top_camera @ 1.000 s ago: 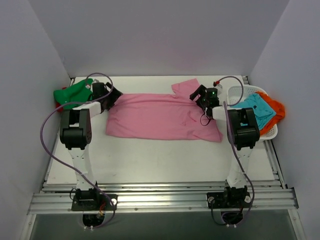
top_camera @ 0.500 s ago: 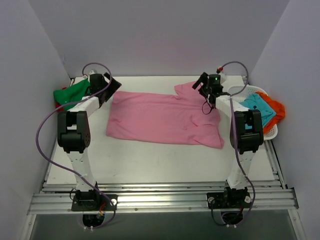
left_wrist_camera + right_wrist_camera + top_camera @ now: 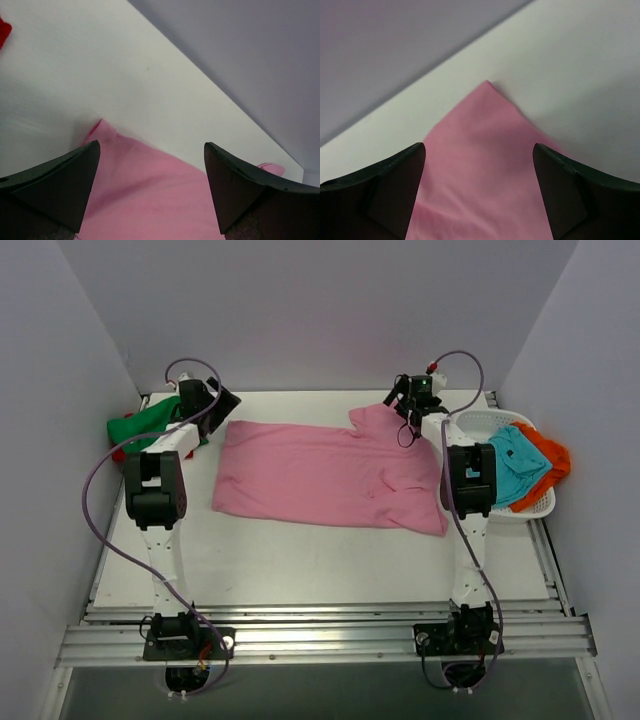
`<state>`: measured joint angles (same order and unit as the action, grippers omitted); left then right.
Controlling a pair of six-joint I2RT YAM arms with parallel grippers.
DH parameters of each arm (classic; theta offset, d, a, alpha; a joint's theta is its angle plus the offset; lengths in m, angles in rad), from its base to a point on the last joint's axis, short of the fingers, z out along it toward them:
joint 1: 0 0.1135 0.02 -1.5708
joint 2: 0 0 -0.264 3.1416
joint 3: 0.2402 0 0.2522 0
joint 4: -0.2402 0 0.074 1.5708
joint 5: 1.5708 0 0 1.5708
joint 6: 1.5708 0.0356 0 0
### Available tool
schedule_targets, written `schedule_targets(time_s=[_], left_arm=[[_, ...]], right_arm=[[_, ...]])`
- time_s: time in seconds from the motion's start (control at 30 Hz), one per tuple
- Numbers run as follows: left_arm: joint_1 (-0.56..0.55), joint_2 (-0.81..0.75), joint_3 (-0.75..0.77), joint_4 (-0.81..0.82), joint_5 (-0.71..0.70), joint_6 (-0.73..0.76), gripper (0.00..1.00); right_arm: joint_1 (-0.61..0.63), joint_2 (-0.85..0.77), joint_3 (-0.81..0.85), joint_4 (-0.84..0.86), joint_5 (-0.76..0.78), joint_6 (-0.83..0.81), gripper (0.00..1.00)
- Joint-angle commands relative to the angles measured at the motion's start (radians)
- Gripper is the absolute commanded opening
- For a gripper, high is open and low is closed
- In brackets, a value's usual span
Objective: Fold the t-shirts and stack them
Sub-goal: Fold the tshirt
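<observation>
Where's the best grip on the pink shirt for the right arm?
The pointed far-right corner of the pink shirt. It lies flat on the table, centred ahead of the open right gripper, so probably drop from above and pinch just behind the tip.

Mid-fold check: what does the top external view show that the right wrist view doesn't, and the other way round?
Only top external: the whole pink shirt spread flat, the green shirt at far left, the basket at right holding the teal shirt and orange shirt, and the left gripper by the pink shirt's far-left corner. Only right wrist: the right gripper is open, with a pointed pink corner lying on the table between its fingers, unpinched. Both: the pink shirt, the right gripper and the table.
</observation>
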<state>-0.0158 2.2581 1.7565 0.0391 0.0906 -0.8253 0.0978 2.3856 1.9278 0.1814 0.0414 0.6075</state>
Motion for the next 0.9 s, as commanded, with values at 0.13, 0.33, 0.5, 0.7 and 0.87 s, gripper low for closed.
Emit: schedule_targets(time_s=[0.13,0.33,0.5,0.7,0.87], left_arm=[[0.011,0.054,0.063,0.019,0.035,0.009,0.94],[0.011,0.055,0.057,0.028,0.038,0.009,0.94],[0.011,0.047,0.047,0.039,0.040,0.009,0.94],[0.011,0.046,0.040,0.048,0.046,0.005,0.94],[0.011,0.044,0.028,0.058,0.040,0.002,0.94]], right_arm=[[-0.036,0.124,0.135,-0.034,-0.021,-0.002,0.84],[-0.044,0.153,0.148,0.000,-0.031,0.003,0.84],[-0.052,0.161,0.158,0.024,-0.031,0.005,0.85],[-0.055,0.266,0.270,0.017,-0.092,0.029,0.85],[-0.035,0.317,0.313,0.035,-0.120,0.048,0.85]])
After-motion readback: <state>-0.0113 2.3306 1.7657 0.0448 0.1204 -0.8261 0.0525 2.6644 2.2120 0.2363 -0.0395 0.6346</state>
